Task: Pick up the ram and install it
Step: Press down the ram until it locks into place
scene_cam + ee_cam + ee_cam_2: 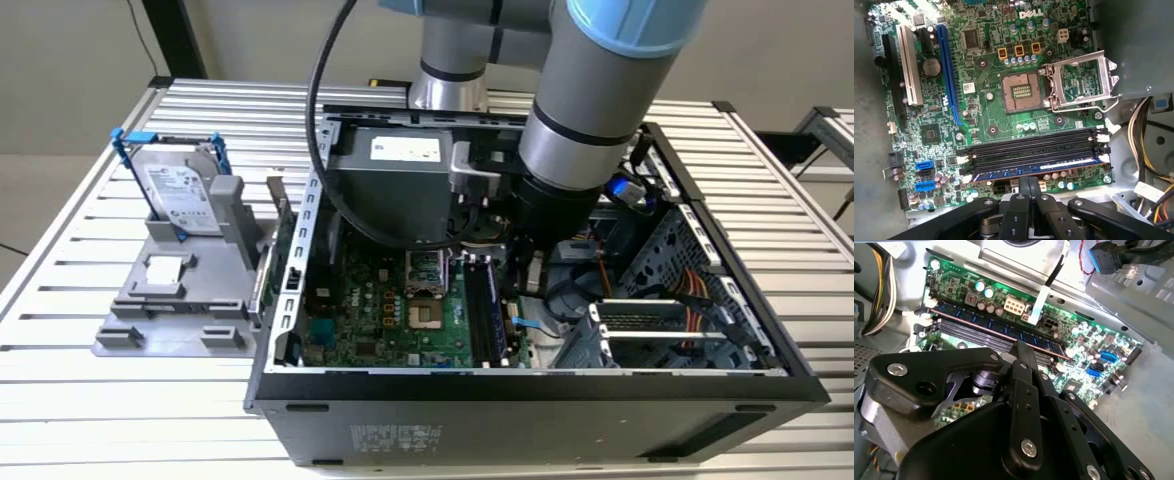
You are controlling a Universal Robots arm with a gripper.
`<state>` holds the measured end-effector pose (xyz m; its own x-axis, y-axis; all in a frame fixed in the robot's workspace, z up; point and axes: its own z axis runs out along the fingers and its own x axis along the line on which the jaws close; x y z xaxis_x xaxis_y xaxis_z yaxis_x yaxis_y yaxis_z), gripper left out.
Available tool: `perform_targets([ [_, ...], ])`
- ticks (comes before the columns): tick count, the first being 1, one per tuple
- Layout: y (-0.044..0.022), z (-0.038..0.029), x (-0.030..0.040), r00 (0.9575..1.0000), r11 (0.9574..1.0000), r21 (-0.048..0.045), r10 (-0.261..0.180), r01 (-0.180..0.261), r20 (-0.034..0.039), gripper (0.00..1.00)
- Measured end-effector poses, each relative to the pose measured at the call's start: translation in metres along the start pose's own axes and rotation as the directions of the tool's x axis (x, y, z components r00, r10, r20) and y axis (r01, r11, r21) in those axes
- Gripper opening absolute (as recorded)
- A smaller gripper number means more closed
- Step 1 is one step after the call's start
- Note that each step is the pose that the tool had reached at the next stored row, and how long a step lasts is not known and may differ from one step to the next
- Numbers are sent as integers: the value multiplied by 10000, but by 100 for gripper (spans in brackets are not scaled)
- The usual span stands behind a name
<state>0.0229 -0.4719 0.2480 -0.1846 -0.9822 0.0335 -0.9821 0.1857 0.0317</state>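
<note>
The ram sits in the outermost slot, and the pincer hovers just above it, fingers together, holding nothing. A good seat needs even downward pressure along the stick until both end clips latch.

Slatted aluminium table carries everything. Open black computer case sits on it, toward the exterior view's right. Just beside the case, on the exterior view's left, grey plastic fixture rests on the slats, with a silver hard drive in blue frame upright in it.
</note>
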Motion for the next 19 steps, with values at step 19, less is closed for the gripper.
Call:
perform_targets([
  [19, -10, 319, -11, 10000, 10000, -2, 1, -1, -40, 0],
])
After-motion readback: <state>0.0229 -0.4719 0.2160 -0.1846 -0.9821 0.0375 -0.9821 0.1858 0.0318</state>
